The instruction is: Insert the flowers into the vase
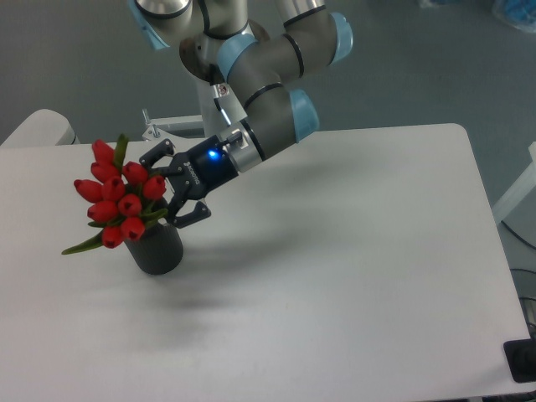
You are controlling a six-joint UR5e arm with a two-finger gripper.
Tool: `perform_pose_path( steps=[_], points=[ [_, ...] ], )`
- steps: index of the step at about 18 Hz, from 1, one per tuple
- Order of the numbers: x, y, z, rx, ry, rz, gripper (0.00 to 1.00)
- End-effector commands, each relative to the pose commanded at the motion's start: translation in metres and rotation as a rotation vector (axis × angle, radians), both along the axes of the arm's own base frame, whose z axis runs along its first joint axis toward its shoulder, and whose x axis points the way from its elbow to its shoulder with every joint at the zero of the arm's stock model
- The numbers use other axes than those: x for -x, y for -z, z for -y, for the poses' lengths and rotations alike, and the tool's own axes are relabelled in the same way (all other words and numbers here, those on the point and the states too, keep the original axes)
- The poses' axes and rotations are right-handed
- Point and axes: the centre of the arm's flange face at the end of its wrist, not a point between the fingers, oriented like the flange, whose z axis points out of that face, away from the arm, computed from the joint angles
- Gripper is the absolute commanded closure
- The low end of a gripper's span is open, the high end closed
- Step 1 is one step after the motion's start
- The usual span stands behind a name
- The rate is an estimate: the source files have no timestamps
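The flowers (113, 197), a bunch of red tulip buds with green leaves, stand in the vase (159, 251) and lean up and to the left out of its mouth. The vase is a matte black cylinder standing upright on the left part of the white table (335, 268). My gripper (163, 191) is just right of the bunch, above the vase's rim. Its jaws are spread wide, one finger (155, 156) above the buds and one (191, 218) beside the vase's mouth. The stems are hidden inside the vase and behind the buds.
A metal bracket (155, 127) sits at the table's back edge behind the flowers. A white rounded object (38, 126) is at the far left. A dark object (523, 362) sits off the table's front right corner.
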Motion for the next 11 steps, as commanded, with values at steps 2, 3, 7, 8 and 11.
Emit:
perform_pose_path(
  steps=[2,3,7,8,11],
  points=[
    [0.005,0.003,0.005,0.007,-0.014,0.008,0.00],
    [0.007,0.004,0.007,0.011,-0.023,0.013,0.00],
    [0.018,0.004,0.014,0.013,-0.048,0.017,0.00],
    [0.020,0.004,0.015,0.014,-0.053,0.018,0.00],
    [0.045,0.004,0.032,0.011,-0.110,0.015,0.00]
  ],
)
